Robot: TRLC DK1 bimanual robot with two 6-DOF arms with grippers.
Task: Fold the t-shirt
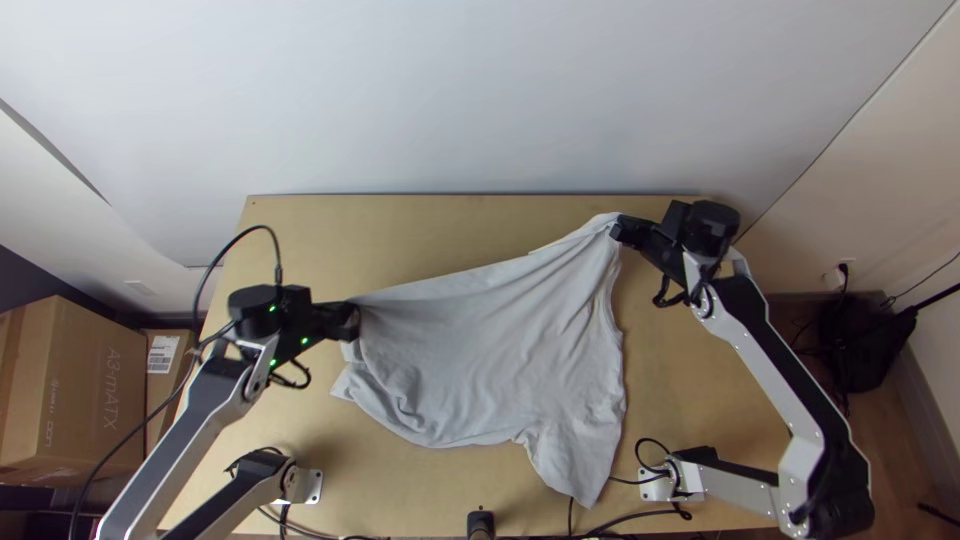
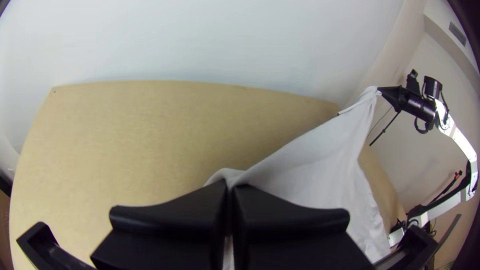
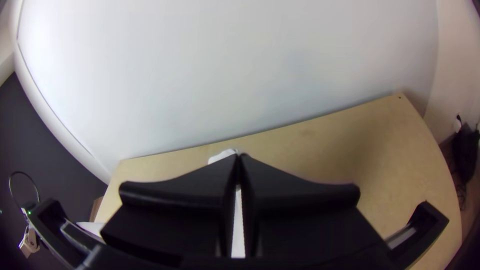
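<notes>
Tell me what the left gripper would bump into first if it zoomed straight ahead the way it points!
Most likely the t-shirt: its cloth stretches right ahead of the left gripper, though depth there is unclear.

My two arms, left (image 1: 158, 475) and right (image 1: 803, 458), have silver-grey links with long black inlays and black joints. The left wrist carries a squat, round black motor housing (image 1: 254, 311), with small green lights (image 1: 305, 341) glowing around it. A black cable (image 1: 270, 232) arches off it; another, shorter loop (image 1: 665, 297) curls under my right wrist. By the bench's (image 1: 420, 240) near edge I see pale, squarish mounting plates (image 1: 314, 486) with dark holes. Both the left gripper (image 1: 350, 321) and right gripper (image 1: 617, 230) are black; in the wrist views their broad fingers (image 2: 170, 220) taper to narrow tips, flanked by angular black brackets (image 3: 425, 227).
</notes>
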